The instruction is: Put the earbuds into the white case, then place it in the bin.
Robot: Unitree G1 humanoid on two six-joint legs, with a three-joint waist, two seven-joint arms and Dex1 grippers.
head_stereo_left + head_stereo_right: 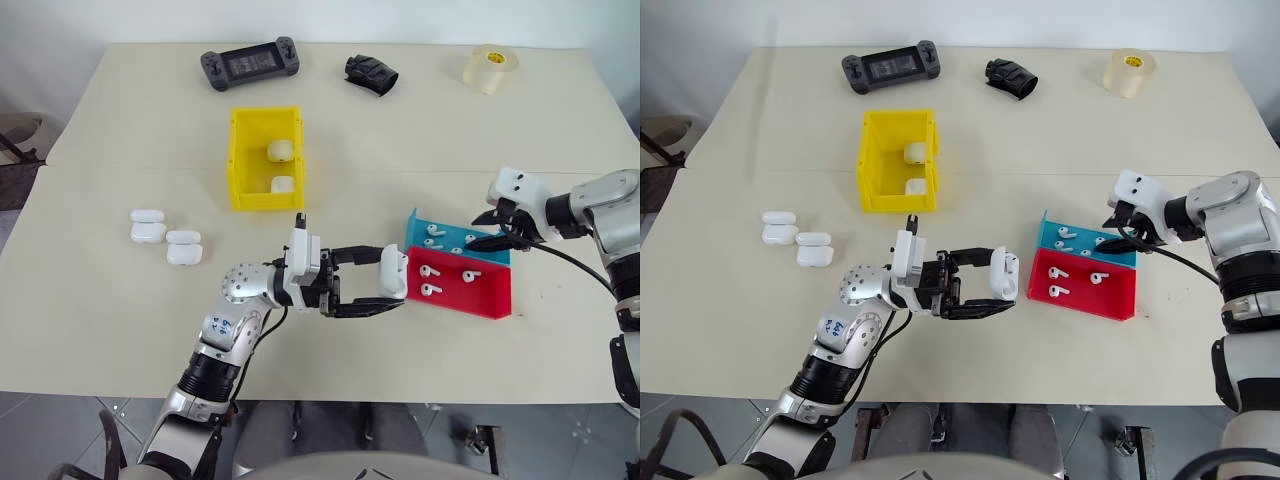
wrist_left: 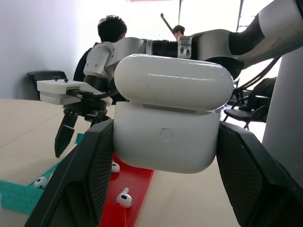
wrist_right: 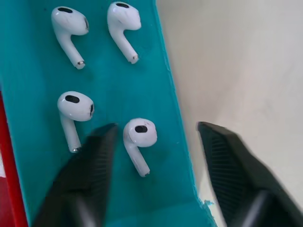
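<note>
My left gripper (image 1: 392, 281) is shut on a white case (image 1: 393, 271), held above the table just left of the red tray (image 1: 488, 297); the left wrist view shows the case (image 2: 166, 137) from its hinge side between the two fingers. My right gripper (image 1: 489, 229) hangs over the blue tray (image 1: 418, 231), fingers apart. In the right wrist view several earbuds lie in the blue tray (image 3: 33, 156), and one earbud (image 3: 138, 136) sits between the open fingers (image 3: 92, 170), untouched. More earbuds (image 1: 431, 271) lie in the red tray. The yellow bin (image 1: 240, 160) stands further back with two cases inside.
Spare white cases (image 1: 148, 226) lie in a group at the left of the table. Along the far edge are a game controller (image 1: 250, 65), a black object (image 1: 371, 75) and a tape roll (image 1: 490, 68). People show in the background of the left wrist view.
</note>
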